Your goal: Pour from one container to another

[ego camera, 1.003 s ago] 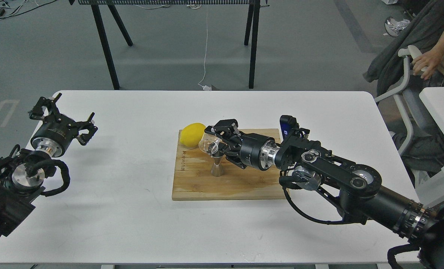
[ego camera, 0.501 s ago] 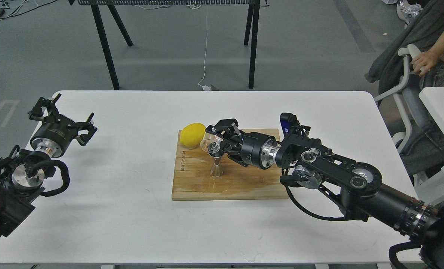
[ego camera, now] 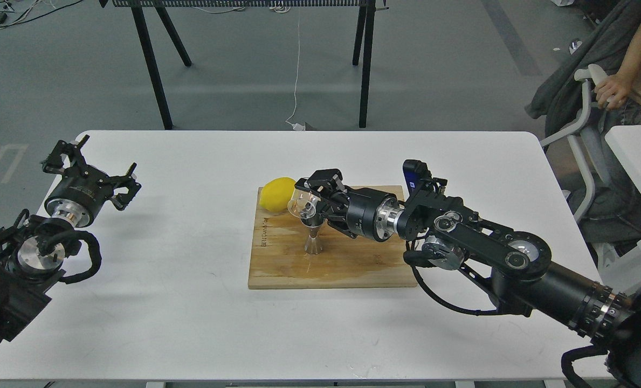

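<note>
over the jigger (ego camera: 314, 237), right gripper (ego camera: 310, 200) — glass cup (ego camera: 302, 202) tipped

The clear glass cup (ego camera: 301, 203) is tipping leftward over the shiny steel jigger (ego camera: 314, 238), which is standing upright beneath it.

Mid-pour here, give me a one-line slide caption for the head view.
Right gripper tips the clear glass cup over the steel jigger on the wooden board; left gripper waits open.

Right claw (ego camera: 310, 200) gripping tilted clear glass cup (ego camera: 300, 202) over upright steel jigger (ego camera: 314, 237) on wooden board (ego camera: 347, 264), yellow lemon (ego camera: 277, 194) at board's far-left corner, left claw (ego camera: 89, 164) spread above white tabletop (ego camera: 191, 323)
</note>
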